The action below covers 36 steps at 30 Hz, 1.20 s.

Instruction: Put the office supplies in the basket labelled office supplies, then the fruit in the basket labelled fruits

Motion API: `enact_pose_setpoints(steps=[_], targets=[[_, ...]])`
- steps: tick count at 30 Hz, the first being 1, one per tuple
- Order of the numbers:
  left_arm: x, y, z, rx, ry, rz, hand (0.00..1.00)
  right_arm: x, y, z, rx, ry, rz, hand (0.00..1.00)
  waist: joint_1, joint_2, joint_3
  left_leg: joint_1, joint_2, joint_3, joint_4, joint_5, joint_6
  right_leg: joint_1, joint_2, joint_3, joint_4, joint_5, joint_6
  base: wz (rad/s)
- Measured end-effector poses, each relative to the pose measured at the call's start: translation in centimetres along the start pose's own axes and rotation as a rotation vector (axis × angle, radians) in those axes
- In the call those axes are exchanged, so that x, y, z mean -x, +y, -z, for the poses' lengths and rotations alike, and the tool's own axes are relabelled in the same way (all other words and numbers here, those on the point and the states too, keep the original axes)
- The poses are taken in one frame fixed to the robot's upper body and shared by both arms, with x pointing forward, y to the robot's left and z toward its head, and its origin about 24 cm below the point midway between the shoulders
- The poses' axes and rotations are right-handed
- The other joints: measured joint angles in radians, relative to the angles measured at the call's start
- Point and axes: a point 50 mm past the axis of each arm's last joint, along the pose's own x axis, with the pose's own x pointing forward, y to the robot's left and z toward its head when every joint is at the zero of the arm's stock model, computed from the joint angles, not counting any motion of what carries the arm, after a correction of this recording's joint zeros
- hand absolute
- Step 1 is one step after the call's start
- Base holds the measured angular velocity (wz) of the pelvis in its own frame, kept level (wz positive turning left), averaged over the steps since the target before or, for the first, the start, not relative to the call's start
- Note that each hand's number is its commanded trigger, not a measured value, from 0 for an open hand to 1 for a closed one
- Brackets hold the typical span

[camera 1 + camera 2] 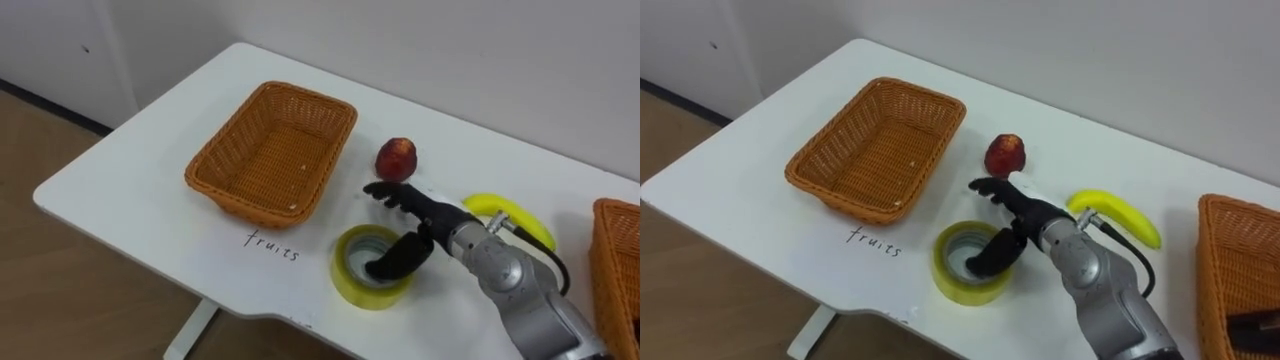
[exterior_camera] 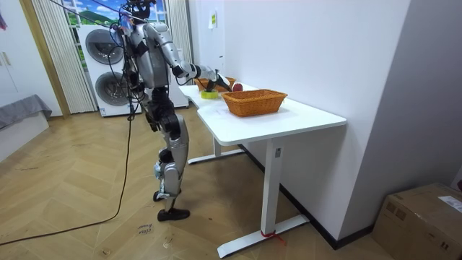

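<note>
A yellow tape roll [image 1: 370, 268] lies flat near the table's front edge. My right hand [image 1: 425, 215] hovers over its far rim, open, with the fingers stretched toward a red apple [image 1: 396, 158] and the thumb dipping into the roll's hole. A banana [image 1: 510, 215] lies just right of the wrist, partly hidden behind it. The empty wicker basket [image 1: 272, 150] stands to the left, with a handwritten label on the table in front of it. A second wicker basket [image 1: 1230, 250] stands at the right edge.
The white table [image 1: 130, 190] ends close in front of the tape roll and left of the empty basket. A dark object [image 1: 1255, 330] lies in the right basket. In the room view I stand at the table's long front side, on the room view's left.
</note>
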Motion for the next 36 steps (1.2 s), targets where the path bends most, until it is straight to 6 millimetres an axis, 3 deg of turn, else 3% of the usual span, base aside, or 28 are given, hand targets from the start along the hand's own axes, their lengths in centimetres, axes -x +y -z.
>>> enact_pose_setpoints(steps=[8, 26, 36], targets=[[0.0, 0.0, 0.2, 0.000, 0.018, 0.017, 0.00, -0.6, -0.2, 0.5, 0.030, 0.046, -0.023, 1.00, 0.008, -0.012, -0.0074, 0.003, 0.000, 0.000, -0.003, 0.000, 0.000, 0.003, 0.000, -0.001, 0.000, 0.000, 0.000, 0.00], [-0.1, 0.1, -0.1, 0.001, 0.013, 0.015, 0.00, -0.6, -0.1, 0.7, 0.012, 0.053, -0.047, 1.00, 0.005, -0.012, -0.0074, 0.012, 0.001, 0.004, -0.006, 0.000, 0.000, 0.006, 0.000, 0.002, 0.000, 0.000, 0.000, -0.01], [-0.3, 1.0, -1.9, 0.006, -0.048, -0.026, 0.00, -0.6, -0.3, 0.2, 0.017, 0.036, -0.054, 1.00, -0.005, -0.004, -0.0041, 0.012, 0.002, 0.019, -0.008, 0.000, 0.001, -0.001, 0.000, 0.018, -0.001, 0.000, 0.000, -0.04]])
